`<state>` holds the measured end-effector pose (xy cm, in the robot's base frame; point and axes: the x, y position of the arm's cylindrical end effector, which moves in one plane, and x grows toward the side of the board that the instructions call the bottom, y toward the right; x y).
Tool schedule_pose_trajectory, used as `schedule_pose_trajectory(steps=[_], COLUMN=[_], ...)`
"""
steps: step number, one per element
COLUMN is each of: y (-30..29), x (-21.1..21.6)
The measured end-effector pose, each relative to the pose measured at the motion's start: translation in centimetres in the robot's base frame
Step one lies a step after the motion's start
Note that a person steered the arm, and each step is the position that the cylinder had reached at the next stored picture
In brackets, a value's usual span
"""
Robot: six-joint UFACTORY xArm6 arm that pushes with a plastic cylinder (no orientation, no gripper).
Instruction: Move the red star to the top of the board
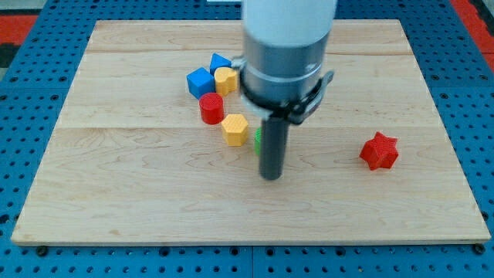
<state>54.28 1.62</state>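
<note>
the wooden board (pixel 139 208) lay nearest the camera, its lower part bare. above it my tip (pixel 271 177) stood near the middle, with no fingers to open or shut, only a plain rod. the red star (pixel 379 151) sat well apart toward the view's right, slightly higher than the tip. so, as i judged it, the tip had to get below the star before pushing it up. the cluster of blue, yellow, red and green blocks lay at the tip's upper left.
</note>
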Motion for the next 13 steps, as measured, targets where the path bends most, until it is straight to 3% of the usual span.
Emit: schedule_pose_trajectory(steps=[1,4,5,7,10,13], y=[-0.3,6.9,9.8,18.2,17.5,8.6], x=[4.0,4.5,4.4,-0.8,-9.6,-7.7])
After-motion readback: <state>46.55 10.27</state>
